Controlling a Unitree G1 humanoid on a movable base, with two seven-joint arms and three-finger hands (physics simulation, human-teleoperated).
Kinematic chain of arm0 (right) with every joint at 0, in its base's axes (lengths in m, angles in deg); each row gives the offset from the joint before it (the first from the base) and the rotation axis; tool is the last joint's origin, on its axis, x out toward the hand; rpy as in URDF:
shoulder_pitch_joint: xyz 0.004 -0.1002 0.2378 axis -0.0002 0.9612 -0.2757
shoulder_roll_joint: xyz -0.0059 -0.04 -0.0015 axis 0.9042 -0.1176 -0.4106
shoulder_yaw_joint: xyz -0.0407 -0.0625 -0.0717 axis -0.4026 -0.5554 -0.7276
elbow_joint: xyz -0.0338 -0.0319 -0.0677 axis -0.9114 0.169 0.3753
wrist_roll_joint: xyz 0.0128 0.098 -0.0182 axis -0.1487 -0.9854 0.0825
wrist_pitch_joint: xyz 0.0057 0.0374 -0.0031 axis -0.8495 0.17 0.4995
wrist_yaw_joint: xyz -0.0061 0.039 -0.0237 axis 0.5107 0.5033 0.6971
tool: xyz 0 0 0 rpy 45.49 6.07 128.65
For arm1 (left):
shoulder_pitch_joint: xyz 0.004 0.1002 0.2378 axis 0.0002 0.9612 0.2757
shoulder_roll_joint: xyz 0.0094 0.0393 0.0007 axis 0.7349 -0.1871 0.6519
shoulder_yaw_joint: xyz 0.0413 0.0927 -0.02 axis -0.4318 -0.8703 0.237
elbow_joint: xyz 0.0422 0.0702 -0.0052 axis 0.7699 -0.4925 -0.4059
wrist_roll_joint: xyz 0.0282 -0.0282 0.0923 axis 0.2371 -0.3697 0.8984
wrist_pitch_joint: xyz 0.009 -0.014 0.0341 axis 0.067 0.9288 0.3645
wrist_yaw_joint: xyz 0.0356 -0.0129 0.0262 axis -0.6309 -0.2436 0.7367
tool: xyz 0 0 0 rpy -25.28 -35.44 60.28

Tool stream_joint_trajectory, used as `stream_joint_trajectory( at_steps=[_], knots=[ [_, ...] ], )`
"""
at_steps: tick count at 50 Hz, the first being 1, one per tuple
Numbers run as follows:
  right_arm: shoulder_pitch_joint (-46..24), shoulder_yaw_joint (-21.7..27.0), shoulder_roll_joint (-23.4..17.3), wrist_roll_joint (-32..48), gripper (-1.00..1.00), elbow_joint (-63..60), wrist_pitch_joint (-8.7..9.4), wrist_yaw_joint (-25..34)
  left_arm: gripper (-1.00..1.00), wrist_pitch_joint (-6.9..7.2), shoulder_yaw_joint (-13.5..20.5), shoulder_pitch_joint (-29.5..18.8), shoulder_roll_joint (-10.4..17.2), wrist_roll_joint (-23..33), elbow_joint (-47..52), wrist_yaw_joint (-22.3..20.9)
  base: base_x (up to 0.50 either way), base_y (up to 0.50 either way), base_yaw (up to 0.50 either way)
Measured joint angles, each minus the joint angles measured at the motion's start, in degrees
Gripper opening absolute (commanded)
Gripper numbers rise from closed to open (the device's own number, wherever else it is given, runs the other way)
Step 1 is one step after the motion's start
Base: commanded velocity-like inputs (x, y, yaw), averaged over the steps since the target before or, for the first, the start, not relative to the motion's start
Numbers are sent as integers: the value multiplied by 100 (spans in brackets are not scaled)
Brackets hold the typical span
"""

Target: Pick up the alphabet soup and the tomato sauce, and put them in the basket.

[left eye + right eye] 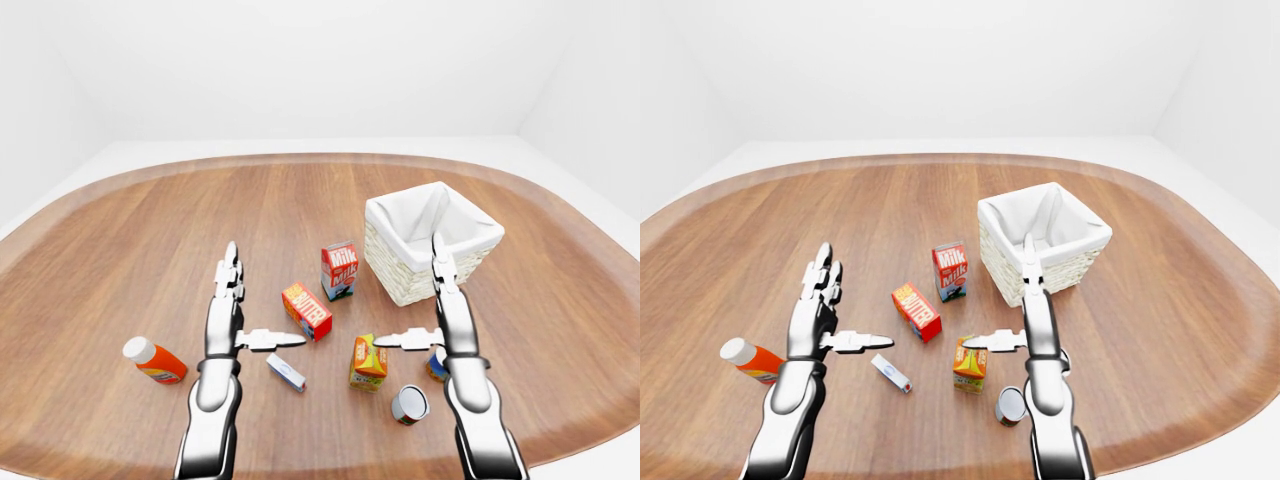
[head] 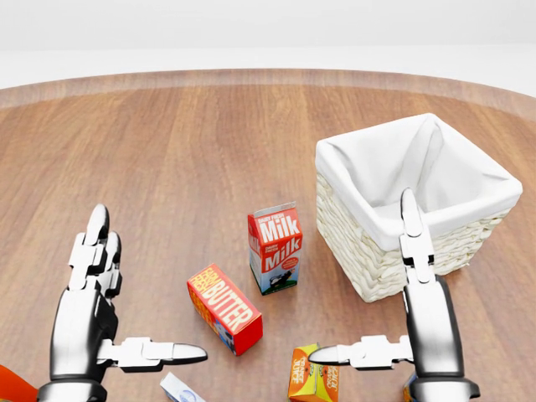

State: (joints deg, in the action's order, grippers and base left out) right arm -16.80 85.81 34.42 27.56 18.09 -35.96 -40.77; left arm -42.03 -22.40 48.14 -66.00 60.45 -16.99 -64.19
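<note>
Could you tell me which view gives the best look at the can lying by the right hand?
The left-eye view: the can lies whole on the table, its open end toward the camera, left of the right arm. In the right-eye view that arm overlaps its right edge. The head view cuts it off entirely below its bottom edge.
</note>
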Motion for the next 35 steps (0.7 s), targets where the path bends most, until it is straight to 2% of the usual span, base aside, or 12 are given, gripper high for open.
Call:
stream_joint_trajectory(
  at_steps=[8, 23, 35],
  knots=[
    [108, -17, -53, 702, 100, -335, 30, 92, 100, 0, -7, -2, 2, 17, -55, 6, 0, 0, 0],
    [189, -37, -143, 2042, 100, -774, 378, 549, 100, 0, -24, 7, 1, 49, -56, 12, 0, 0, 0],
    [194, -48, -213, 3031, 100, -834, 554, 827, 100, 0, -26, -5, 5, 83, -78, 22, 0, 0, 0]
  ],
)
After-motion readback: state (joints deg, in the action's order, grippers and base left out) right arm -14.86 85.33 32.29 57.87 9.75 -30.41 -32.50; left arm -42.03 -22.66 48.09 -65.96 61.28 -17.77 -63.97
